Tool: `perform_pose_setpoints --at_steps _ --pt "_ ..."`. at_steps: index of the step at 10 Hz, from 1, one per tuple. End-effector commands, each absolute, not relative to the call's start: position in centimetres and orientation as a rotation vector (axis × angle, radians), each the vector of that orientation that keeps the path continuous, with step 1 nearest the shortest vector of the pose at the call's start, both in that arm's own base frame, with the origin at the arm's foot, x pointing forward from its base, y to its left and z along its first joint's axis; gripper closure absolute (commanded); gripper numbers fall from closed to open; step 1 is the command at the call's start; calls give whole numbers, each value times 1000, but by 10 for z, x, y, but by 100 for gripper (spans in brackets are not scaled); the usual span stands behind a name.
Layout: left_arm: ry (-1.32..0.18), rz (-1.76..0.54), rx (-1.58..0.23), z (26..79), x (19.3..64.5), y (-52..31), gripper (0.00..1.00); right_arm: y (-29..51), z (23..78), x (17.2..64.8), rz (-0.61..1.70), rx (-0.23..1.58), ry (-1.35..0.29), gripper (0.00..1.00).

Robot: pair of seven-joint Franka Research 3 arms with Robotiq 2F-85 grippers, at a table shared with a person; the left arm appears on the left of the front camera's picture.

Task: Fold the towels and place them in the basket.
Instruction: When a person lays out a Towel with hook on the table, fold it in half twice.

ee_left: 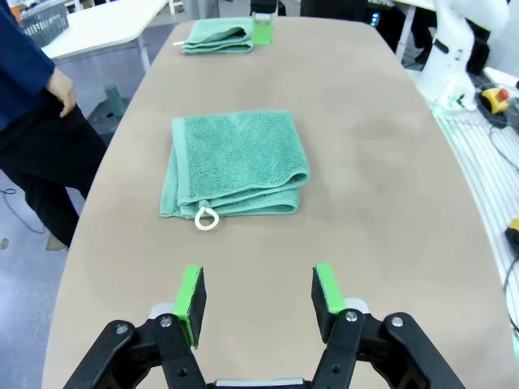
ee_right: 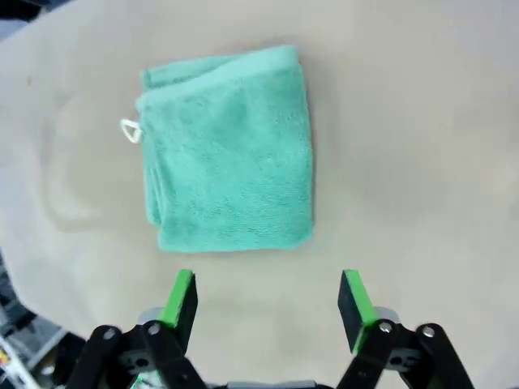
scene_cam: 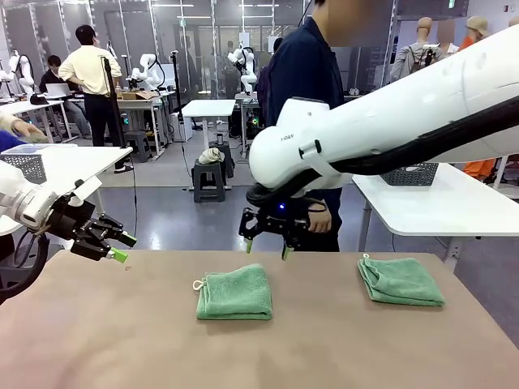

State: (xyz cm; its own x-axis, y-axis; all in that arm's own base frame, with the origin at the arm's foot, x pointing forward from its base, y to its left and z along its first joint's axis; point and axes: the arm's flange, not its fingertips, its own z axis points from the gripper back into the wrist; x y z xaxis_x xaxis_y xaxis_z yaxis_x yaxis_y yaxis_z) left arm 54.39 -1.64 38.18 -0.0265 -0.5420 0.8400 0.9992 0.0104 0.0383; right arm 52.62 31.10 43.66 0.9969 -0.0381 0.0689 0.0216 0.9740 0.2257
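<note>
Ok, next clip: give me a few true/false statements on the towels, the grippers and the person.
1. Two folded green towels lie on the table: the middle towel and the right-hand towel. True.
2. The right gripper grips a towel. False: it hangs open above the middle towel, holding nothing.
3. The left gripper is open and empty. True.
4. The towels are stacked. False: they lie apart.
5. The person is holding a towel. False: the visible hand is empty.
</note>
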Motion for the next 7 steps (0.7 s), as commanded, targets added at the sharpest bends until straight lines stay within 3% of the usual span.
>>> perform_pose_setpoints --at_steps 1,4,5,7 --pt "-814 -1439 -745 384 543 -16 32 294 425 510 100 254 -128 13" --pt "-814 -1439 -745 384 543 -16 32 283 423 515 138 305 -144 13" --pt "-814 -1439 -745 384 543 -16 32 294 423 517 105 221 -120 13" --pt "-814 -1439 -745 384 543 -16 32 294 423 517 105 221 -120 13"
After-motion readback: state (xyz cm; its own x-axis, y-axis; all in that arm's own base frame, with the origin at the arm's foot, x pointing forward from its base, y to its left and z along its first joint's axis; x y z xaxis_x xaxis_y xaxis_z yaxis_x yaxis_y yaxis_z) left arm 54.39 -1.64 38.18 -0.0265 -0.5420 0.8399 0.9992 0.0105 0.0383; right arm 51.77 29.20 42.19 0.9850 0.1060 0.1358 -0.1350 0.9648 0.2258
